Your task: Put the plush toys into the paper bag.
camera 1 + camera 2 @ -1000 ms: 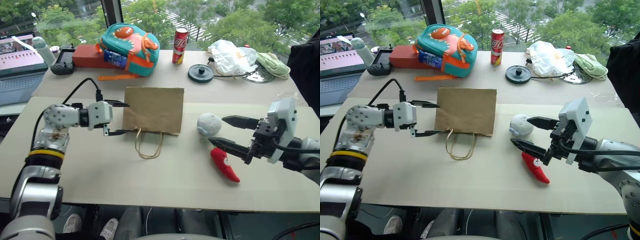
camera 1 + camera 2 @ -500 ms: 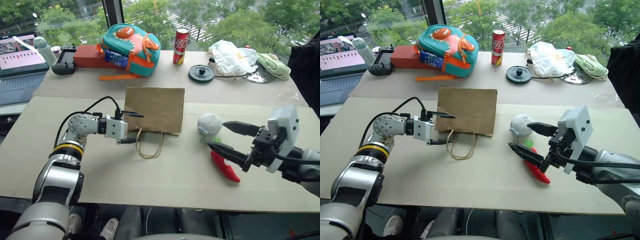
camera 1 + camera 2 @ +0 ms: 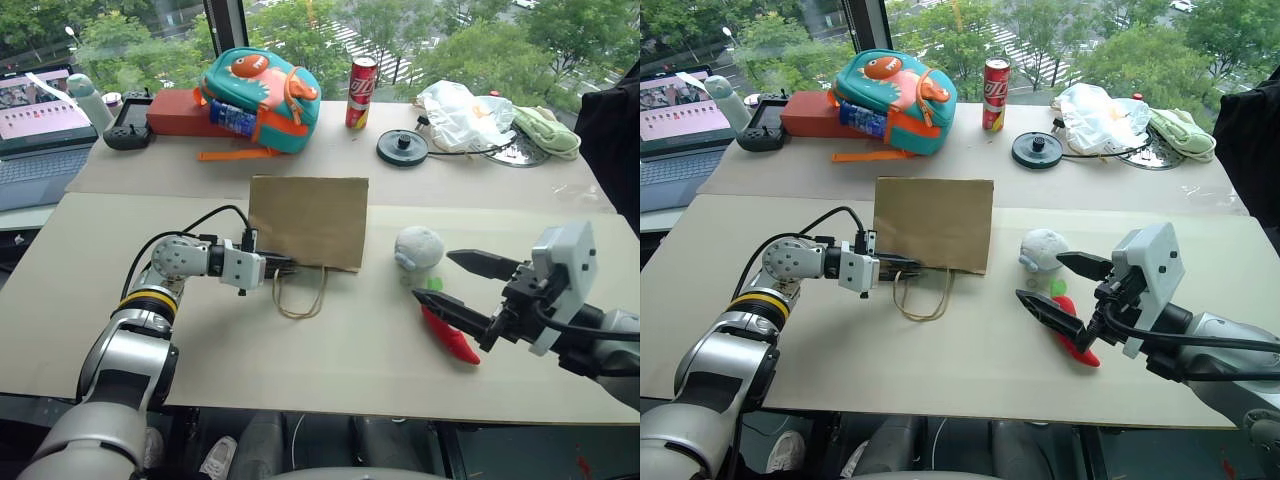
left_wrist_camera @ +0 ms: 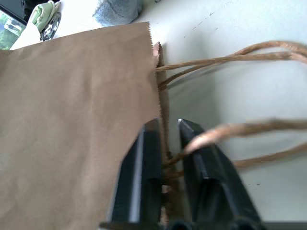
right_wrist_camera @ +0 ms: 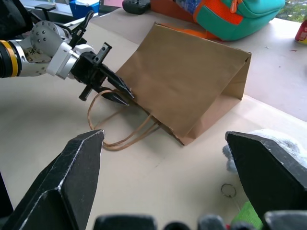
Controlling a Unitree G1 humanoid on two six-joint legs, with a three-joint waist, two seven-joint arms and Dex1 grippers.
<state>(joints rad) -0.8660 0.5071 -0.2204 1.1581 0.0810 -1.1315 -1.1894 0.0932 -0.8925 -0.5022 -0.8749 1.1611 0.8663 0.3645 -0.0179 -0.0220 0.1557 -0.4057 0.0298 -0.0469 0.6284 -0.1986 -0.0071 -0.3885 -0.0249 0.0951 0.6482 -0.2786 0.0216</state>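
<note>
A pale counter stands before a big window with green trees outside. Nearest the robot, the right hand hangs well above the counter with its two black fingers spread wide and nothing between them. The red chili toy lies under and just beside the lower finger, its green stem toward the grey fuzzy ball, which sits just beyond it, near the bag's right edge.

On the left side, the left hand lies low on the counter with its fingers closing at the near left corner of the paper bag. In the left wrist view the fingers are closing on the bag's edge right where a cord handle joins it. The bag sits tent-like on the counter, its mouth toward the robot, and its two twisted handles loop out on the surface toward the near edge.

Farther back, a teal-and-orange backpack rests against a red box, with a black controller to its left and a laptop at the far left edge. A red can stands upright to the right of the backpack, then a black round lid, a white plastic bag and a pale green cloth.
</note>
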